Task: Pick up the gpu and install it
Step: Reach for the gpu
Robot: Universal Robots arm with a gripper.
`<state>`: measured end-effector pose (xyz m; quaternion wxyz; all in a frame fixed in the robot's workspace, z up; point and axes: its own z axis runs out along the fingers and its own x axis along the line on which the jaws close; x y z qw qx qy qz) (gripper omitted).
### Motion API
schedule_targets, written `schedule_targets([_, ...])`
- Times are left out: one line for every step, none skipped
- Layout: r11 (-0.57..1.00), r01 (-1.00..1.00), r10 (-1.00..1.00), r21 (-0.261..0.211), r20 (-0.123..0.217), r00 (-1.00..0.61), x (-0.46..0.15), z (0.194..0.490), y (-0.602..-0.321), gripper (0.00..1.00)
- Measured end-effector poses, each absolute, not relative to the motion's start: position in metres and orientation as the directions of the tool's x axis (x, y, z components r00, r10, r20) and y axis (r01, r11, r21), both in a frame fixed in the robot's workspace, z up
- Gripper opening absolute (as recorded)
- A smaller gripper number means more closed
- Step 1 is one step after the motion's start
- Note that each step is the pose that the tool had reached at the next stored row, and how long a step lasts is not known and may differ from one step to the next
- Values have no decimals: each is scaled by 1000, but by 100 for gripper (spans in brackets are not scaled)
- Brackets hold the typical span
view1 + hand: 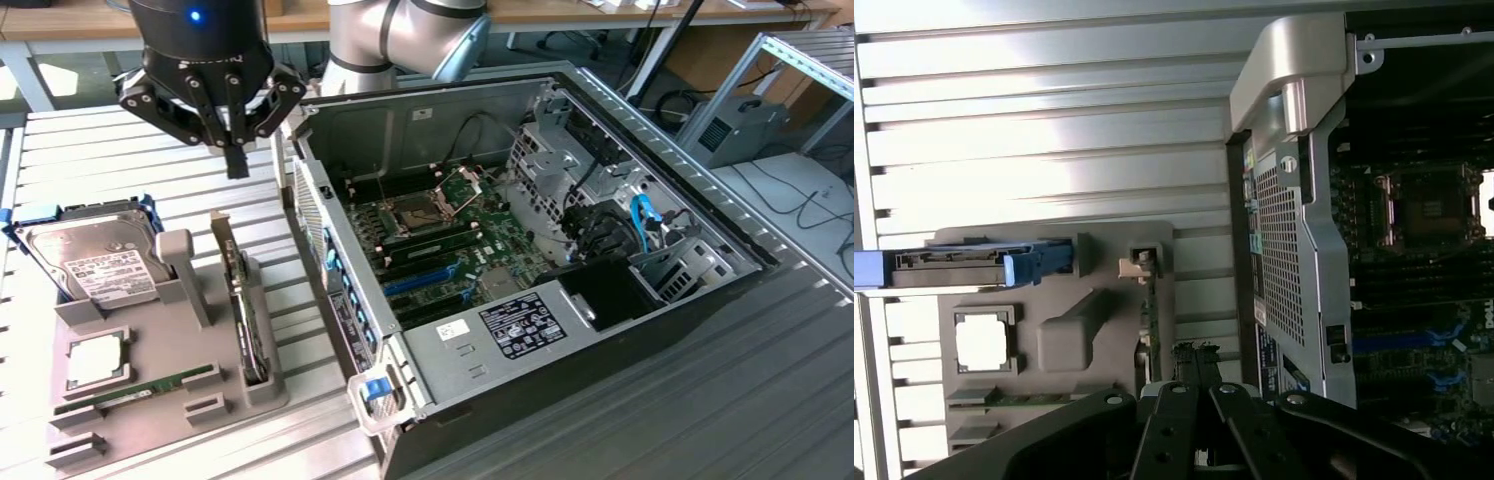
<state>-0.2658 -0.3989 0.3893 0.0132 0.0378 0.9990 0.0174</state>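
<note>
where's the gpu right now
At the exterior view's left, the gpu stands on edge in the grey holder, between the hard drive and the open computer case.

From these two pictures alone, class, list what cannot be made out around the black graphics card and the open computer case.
Thin black gpu card: exterior view has it edge-on in the grey plastic holder, so its faces are hidden; in the wrist view the black gripper covers one end.
Silver hard drive: label print too small, exterior view.
Open grey metal computer case: near corner cut off by the exterior view's lower edge.
</note>
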Motion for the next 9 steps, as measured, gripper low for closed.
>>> schedule_targets([997, 75, 76, 36, -25, -997, -266, 389, -399, 11])
schedule_targets([997, 75, 76, 36, -25, -997, -267, 389, -399, 11])
schedule_targets([997, 75, 76, 36, -25, -997, -267, 389, -399, 11])
schedule_targets([997, 75, 76, 36, -25, -997, -268, 389, -399, 11])
schedule_targets([997, 75, 76, 36, -25, -997, -268, 389, -399, 11])
schedule_targets([997, 75, 76, 36, -25, -997, -269, 389, -399, 11])
schedule_targets([997, 75, 76, 36, -25, -997, -269, 389, -399, 11])
schedule_targets([997, 75, 76, 36, -25, -997, -270, 389, -399, 11])
schedule_targets([997, 75, 76, 36, -25, -997, -270, 389, -399, 11])
